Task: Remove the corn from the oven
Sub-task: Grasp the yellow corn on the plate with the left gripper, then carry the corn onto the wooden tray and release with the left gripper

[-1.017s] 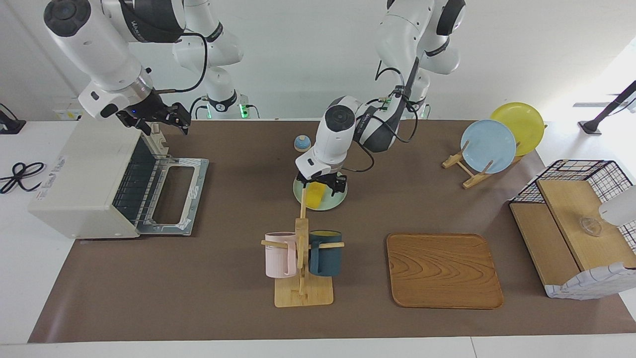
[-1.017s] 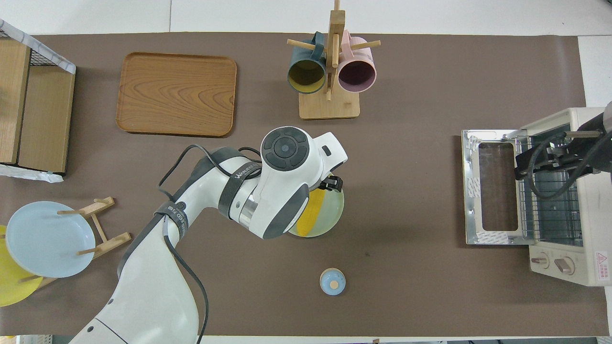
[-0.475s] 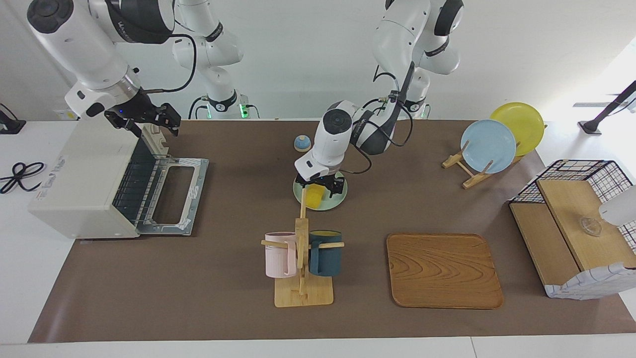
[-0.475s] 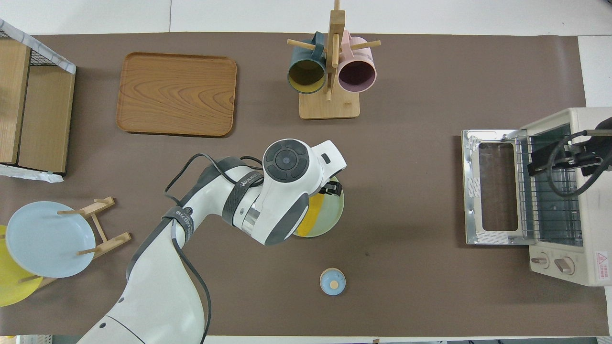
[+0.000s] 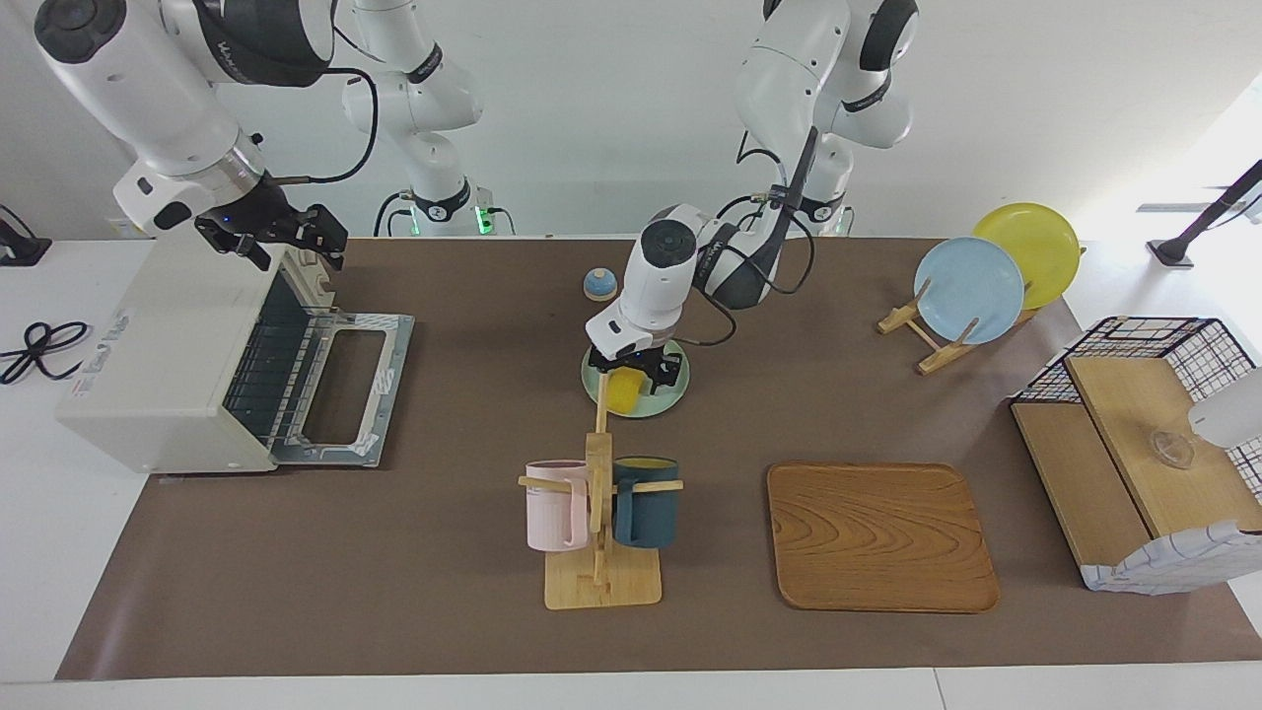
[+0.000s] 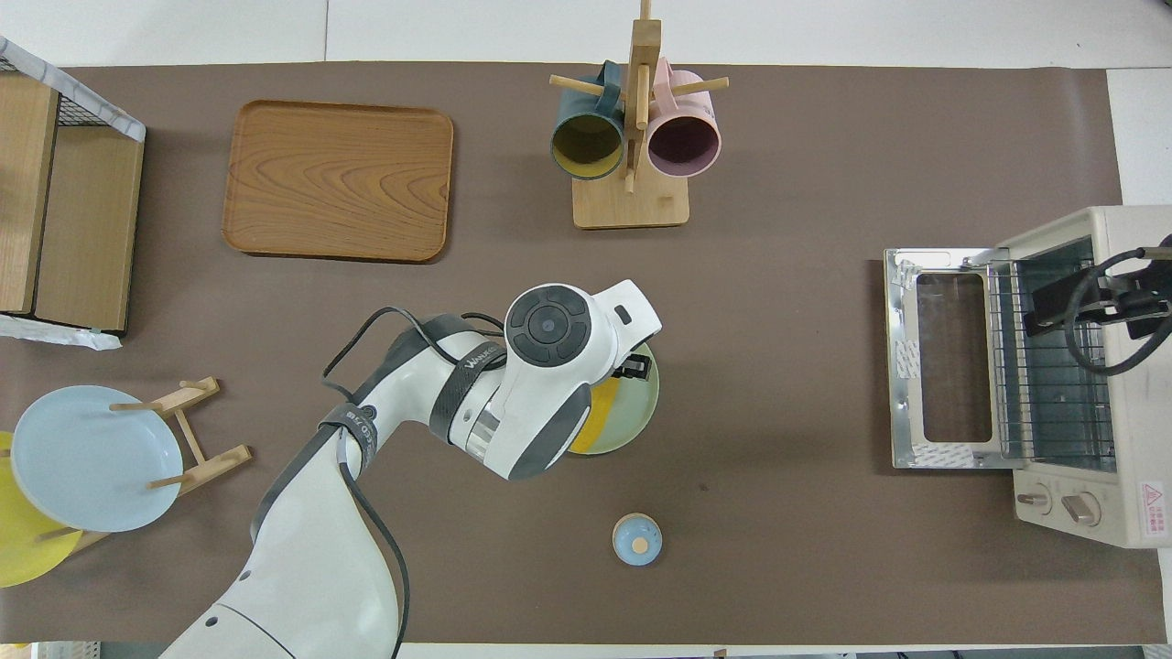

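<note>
Yellow corn (image 5: 621, 392) lying on green plate (image 5: 672, 394) mid-worktop, well clear of open oven (image 5: 168, 345), left gripper (image 5: 636, 375) down at it, jaws open, starting to close; right gripper (image 5: 271, 235) open-jawed over oven, waiting; judged light, stiff, best clamped mid-length.

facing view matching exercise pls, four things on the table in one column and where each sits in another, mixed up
Things:
1. corn
2. pink mug
3. blue plate
4. right gripper

Places:
A. propped in a wooden rack
B. over the oven
C. hung on a peg of the mug tree
D. on the pale green plate, under the left gripper

Pairs: 1-D, 2-C, 3-A, 4-B
</note>
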### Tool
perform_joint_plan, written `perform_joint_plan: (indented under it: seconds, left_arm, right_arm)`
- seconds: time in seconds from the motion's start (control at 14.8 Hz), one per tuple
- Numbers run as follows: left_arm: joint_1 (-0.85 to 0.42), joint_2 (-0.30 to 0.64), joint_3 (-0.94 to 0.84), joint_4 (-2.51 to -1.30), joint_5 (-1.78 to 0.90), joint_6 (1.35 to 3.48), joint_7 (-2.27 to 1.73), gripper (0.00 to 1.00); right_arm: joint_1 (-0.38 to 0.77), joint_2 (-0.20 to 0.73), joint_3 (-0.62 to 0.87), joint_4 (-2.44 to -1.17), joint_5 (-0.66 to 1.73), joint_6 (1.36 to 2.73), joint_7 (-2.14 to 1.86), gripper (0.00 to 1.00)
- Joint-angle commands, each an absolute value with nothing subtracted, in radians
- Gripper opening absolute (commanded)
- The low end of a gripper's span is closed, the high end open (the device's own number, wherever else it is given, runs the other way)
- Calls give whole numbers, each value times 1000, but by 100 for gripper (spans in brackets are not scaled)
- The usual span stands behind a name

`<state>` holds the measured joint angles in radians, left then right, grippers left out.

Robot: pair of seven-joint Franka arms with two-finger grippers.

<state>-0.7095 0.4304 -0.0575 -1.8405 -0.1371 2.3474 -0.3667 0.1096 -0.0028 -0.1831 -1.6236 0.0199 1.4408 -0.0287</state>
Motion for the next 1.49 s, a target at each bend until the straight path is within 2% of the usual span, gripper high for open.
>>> perform_joint_plan:
  seconds: [0.0, 0.07, 0.2, 0.34, 0.41, 0.61, 0.95, 1.08, 1.29, 1.42]
  left_arm:
    - [-716, 417, -46, -1845, -120, 2359, -384, 67]
    - [-715, 417, -45, -1844, -120, 2355, -380, 58]
    - [-700, 419, -44, -1832, -118, 2338, -377, 48]
    - [-698, 419, -44, -1812, -120, 2306, -379, 13]
    - [-698, 419, -44, -1807, -126, 2292, -383, 0]
    - [-677, 402, -43, -1801, -129, 2267, -385, 0]
    - [-605, 374, -43, -1721, -129, 2169, -377, 0]
    - [-548, 391, -43, -1651, -121, 2111, -376, 0]
    - [-434, 420, -43, -1608, -114, 2097, -312, 0]
    - [-376, 471, -41, -1557, -101, 2095, -278, 0]
  right_arm:
    - [97, -25, -176, -1644, 17, 1456, -48, 100]
    - [101, -26, -176, -1640, 17, 1457, -48, 100]
    - [110, -28, -176, -1637, 18, 1465, -54, 100]
    - [112, -28, -175, -1637, 21, 1465, -55, 100]
    - [112, -28, -175, -1638, 21, 1468, -52, 100]
    - [112, -28, -175, -1637, 21, 1467, -52, 100]
    - [112, -28, -176, -1638, 21, 1463, -54, 100]
    - [112, -28, -176, -1638, 21, 1468, -54, 100]
    - [114, -28, -175, -1638, 21, 1465, -54, 100]
    - [114, -28, -175, -1638, 21, 1462, -54, 100]
